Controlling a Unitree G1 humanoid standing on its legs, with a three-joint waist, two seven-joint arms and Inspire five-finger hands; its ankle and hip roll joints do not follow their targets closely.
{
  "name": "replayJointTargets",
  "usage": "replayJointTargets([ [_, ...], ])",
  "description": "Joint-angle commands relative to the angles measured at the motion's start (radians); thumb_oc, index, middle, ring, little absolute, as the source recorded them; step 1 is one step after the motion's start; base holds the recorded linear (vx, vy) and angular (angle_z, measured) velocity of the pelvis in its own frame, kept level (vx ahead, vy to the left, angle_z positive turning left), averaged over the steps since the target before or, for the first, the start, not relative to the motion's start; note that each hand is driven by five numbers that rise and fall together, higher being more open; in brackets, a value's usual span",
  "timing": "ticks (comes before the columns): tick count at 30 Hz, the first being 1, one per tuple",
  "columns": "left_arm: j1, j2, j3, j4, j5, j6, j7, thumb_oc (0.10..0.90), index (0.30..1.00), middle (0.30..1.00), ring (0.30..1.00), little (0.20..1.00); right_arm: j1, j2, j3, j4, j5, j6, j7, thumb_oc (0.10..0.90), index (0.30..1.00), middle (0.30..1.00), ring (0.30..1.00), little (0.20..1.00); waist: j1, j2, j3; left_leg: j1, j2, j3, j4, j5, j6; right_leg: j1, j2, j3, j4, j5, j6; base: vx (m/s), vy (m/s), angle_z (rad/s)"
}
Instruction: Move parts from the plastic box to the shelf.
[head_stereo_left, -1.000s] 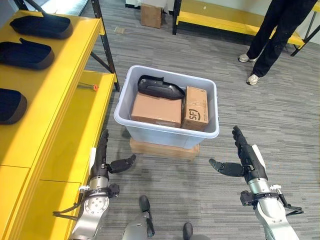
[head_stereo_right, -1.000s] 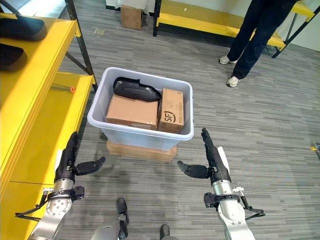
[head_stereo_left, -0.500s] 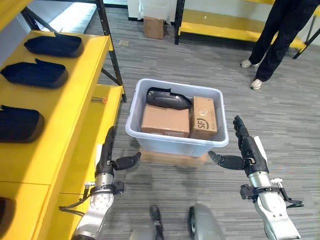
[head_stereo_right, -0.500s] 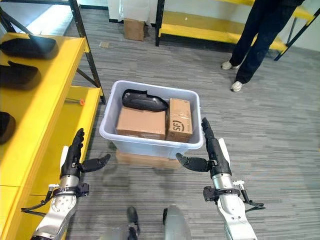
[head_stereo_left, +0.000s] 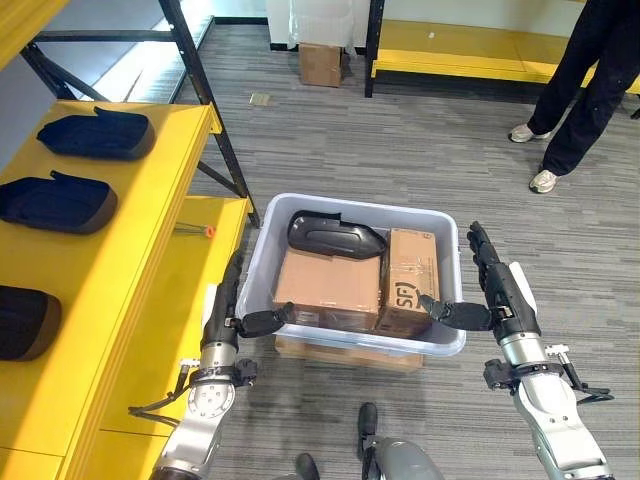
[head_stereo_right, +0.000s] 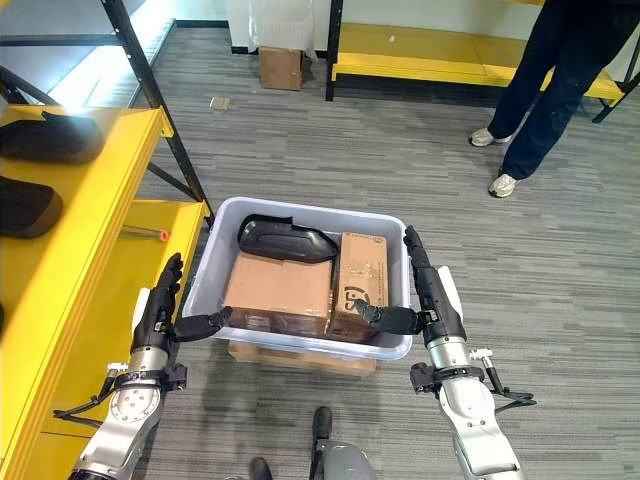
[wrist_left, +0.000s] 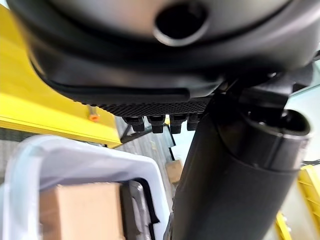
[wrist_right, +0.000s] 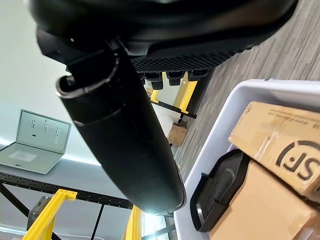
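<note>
Left eye view: plastic box (head_stereo_left: 448, 345) between open hands.

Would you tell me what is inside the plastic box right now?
The plastic box holds a black moulded part at the back, a large cardboard box and a smaller cardboard box standing beside it. Whatever lies beneath the cardboard boxes is covered.

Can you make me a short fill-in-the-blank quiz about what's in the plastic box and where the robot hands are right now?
1. The black part lies in the plastic box beside two ____ boxes.
2. The left robot hand and right robot hand are at opposite sides of the box, both with fingers ____.
3. Three more dark parts already rest on the ____ shelf.

Missing words: cardboard; open; yellow
</note>
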Motion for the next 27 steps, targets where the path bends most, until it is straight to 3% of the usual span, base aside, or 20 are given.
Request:
replayJointTargets([
  [1, -0.052, 0.041, 0.022, -0.095, -0.001, -0.112, 0.035, 0.900, 1.000, 1.000, 1.000, 1.000, -0.059, -0.048, -0.044, -0.088, -0.018, -0.107, -0.061, 0.900, 1.000, 1.000, 1.000, 1.000, 0.023, -0.013, 0.019, -0.229, 0.197, -0.102, 0.443, 0.069, -0.088, 0.003, -0.046, 0.002, 0.109, -0.093, 0.064, -0.06, -0.322, 0.41],
  [2, -0.057, 0.040, 0.020, -0.094, -0.005, -0.110, 0.037, 0.900, 1.000, 1.000, 1.000, 1.000, -0.061, -0.053, -0.049, -0.091, -0.024, -0.105, -0.065, 0.900, 1.000, 1.000, 1.000, 1.000, 0.025, -0.017, 0.023, -0.249, 0.206, -0.122, 0.435, 0.074, -0.078, 0.006, -0.048, -0.001, 0.118, -0.106, 0.061, 0.01, 0.021, 0.14],
  [3, -0.059, 0.038, 0.019, -0.092, -0.007, -0.104, 0.041, 0.900, 1.000, 1.000, 1.000, 1.000, -0.059, -0.053, -0.055, -0.094, -0.034, -0.104, -0.078, 0.900, 1.000, 1.000, 1.000, 1.000, 0.018, -0.025, 0.022, -0.269, 0.267, -0.123, 0.342, 0.087, -0.069, 0.010, -0.063, -0.001, 0.127, -0.114, 0.076, 0.04, 0.043, -0.22],
  [4, -0.058, 0.038, 0.019, -0.092, -0.007, -0.104, 0.042, 0.900, 1.000, 1.000, 1.000, 1.000, -0.059, -0.053, -0.054, -0.094, -0.034, -0.104, -0.078, 0.900, 1.000, 1.000, 1.000, 1.000, 0.019, -0.027, 0.022, -0.264, 0.266, -0.120, 0.335, 0.090, -0.070, 0.010, -0.064, 0.001, 0.128, -0.115, 0.076, 0.14, 0.264, -0.87],
  [5, -0.055, 0.036, 0.020, -0.087, -0.005, -0.104, 0.045, 0.900, 1.000, 1.000, 1.000, 1.000, -0.049, -0.052, -0.055, -0.091, -0.040, -0.104, -0.086, 0.900, 1.000, 1.000, 1.000, 1.000, 0.026, -0.013, 0.020, -0.251, 0.323, -0.110, 0.087, 0.196, -0.095, 0.011, -0.073, 0.027, 0.139, -0.120, 0.100, 0.16, 0.282, -0.80],
  [6, -0.052, 0.033, 0.019, -0.082, -0.009, -0.103, 0.047, 0.900, 1.000, 1.000, 1.000, 1.000, -0.041, -0.053, -0.058, -0.091, -0.040, -0.104, -0.087, 0.900, 1.000, 1.000, 1.000, 1.000, 0.028, -0.005, 0.017, -0.243, 0.345, -0.085, 0.019, 0.258, -0.114, 0.009, -0.078, 0.029, 0.149, -0.124, 0.105, 0.26, 0.634, -0.57],
  [7, -0.035, 0.029, 0.026, -0.075, -0.005, -0.110, 0.046, 0.900, 1.000, 1.000, 1.000, 1.000, -0.026, -0.051, -0.051, -0.093, -0.054, -0.101, -0.077, 0.900, 1.000, 1.000, 1.000, 1.000, 0.037, 0.019, 0.006, -0.181, 0.349, -0.016, -0.026, 0.243, -0.128, -0.005, -0.106, 0.058, 0.193, -0.129, 0.128, 0.16, 0.474, -0.36],
  [10, -0.023, 0.042, 0.030, -0.079, -0.007, -0.116, 0.040, 0.900, 1.000, 1.000, 1.000, 1.000, -0.015, -0.034, -0.051, -0.096, -0.060, -0.096, -0.074, 0.900, 1.000, 1.000, 1.000, 1.000, 0.033, 0.010, -0.001, -0.173, 0.328, 0.020, 0.021, 0.199, -0.123, 0.023, -0.133, 0.068, 0.156, -0.101, 0.145, 0.12, 0.289, -0.57],
  [16, -0.008, 0.066, 0.050, -0.088, 0.008, -0.115, 0.040, 0.900, 1.000, 1.000, 1.000, 1.000, 0.002, -0.020, -0.042, -0.100, -0.067, -0.085, -0.062, 0.900, 1.000, 1.000, 1.000, 1.000, 0.029, -0.010, -0.006, -0.158, 0.299, 0.059, 0.055, 0.147, -0.112, 0.062, -0.162, 0.088, 0.081, -0.070, 0.171, 0.06, 0.119, 0.07],
  [27, 0.038, 0.071, 0.068, -0.114, 0.019, -0.109, 0.023, 0.900, 1.000, 1.000, 1.000, 1.000, 0.030, -0.031, -0.051, -0.139, -0.103, -0.078, -0.046, 0.900, 1.000, 1.000, 1.000, 1.000, 0.024, -0.032, -0.020, -0.139, 0.268, 0.092, 0.056, 0.113, -0.102, 0.083, -0.185, 0.099, 0.019, -0.031, 0.199, 0.03, 0.059, -0.05],
])
